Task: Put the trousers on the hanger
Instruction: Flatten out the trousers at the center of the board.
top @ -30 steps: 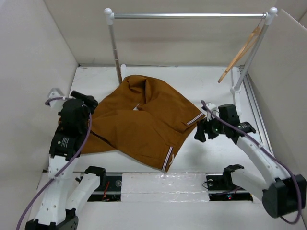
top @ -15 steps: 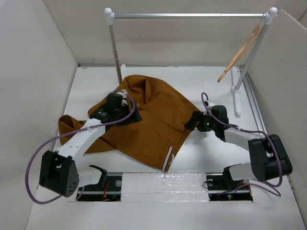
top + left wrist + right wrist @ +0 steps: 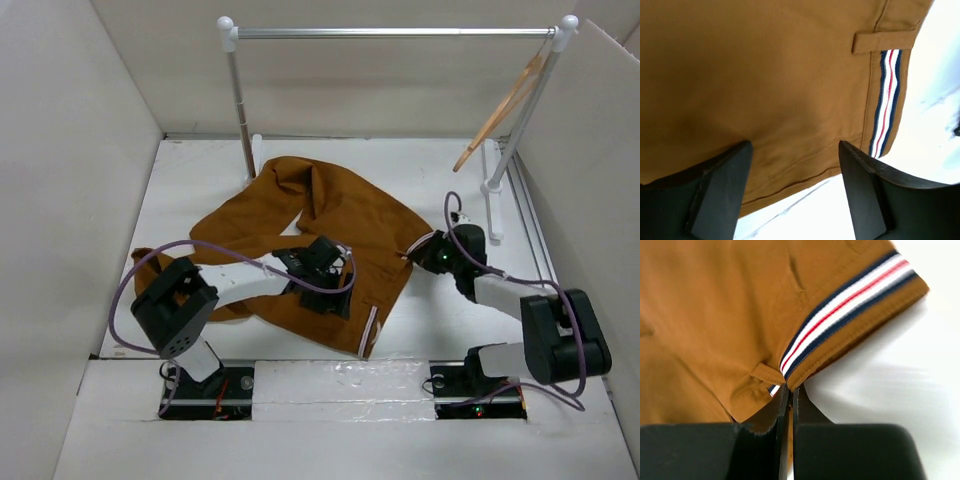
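Note:
The rust-brown trousers [image 3: 330,225] lie crumpled on the white table. Their striped waistband trim [image 3: 840,300] points toward my right arm. My right gripper [image 3: 420,251] sits at the waistband's right corner, and in the right wrist view the gripper [image 3: 790,388] is shut on the trousers' edge just below a belt loop. My left gripper [image 3: 326,287] hovers over the cloth's near edge. In the left wrist view the gripper [image 3: 795,146] stands open and straddles the brown hem, holding nothing. The wooden hanger [image 3: 497,112] hangs from the rail's right end.
A silver rail [image 3: 390,33] on white posts spans the back, its left post [image 3: 241,110] just behind the trousers and its right foot [image 3: 492,186] behind my right arm. Beige walls close in both sides. Bare white table shows right of the waistband [image 3: 900,370].
My left arm swung from the far left across the trousers to their near edge. The right gripper closed on the waistband corner. The cloth shifted slightly.

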`<action>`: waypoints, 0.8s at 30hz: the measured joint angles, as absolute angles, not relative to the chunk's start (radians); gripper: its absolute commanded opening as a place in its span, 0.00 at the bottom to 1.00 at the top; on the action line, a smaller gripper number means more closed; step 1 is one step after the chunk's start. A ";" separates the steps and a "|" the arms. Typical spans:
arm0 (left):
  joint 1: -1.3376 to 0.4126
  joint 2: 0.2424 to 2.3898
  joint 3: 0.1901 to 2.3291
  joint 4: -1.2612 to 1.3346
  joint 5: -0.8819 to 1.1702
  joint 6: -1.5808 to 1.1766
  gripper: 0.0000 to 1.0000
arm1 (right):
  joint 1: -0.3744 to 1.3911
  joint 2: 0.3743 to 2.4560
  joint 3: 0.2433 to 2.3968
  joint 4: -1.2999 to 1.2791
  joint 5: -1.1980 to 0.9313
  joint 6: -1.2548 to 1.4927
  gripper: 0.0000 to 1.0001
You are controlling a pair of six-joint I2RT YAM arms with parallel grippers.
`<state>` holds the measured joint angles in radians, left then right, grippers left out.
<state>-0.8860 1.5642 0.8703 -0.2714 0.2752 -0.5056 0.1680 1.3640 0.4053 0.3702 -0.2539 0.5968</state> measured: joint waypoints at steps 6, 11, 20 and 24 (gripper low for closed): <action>-0.978 1.731 1.034 -0.218 0.392 -0.506 0.64 | -0.030 1.223 0.542 0.052 -0.171 0.410 0.03; -1.104 1.944 1.326 -0.231 0.516 -0.486 0.74 | -0.150 1.320 0.753 -0.085 -0.095 0.288 0.63; -0.802 1.630 1.223 -0.202 0.529 -0.562 0.75 | 0.087 1.148 0.759 -0.216 -0.104 0.160 0.10; -0.467 1.320 1.114 -0.212 0.319 -0.632 0.76 | 0.325 1.007 0.645 -0.217 -0.180 0.150 0.07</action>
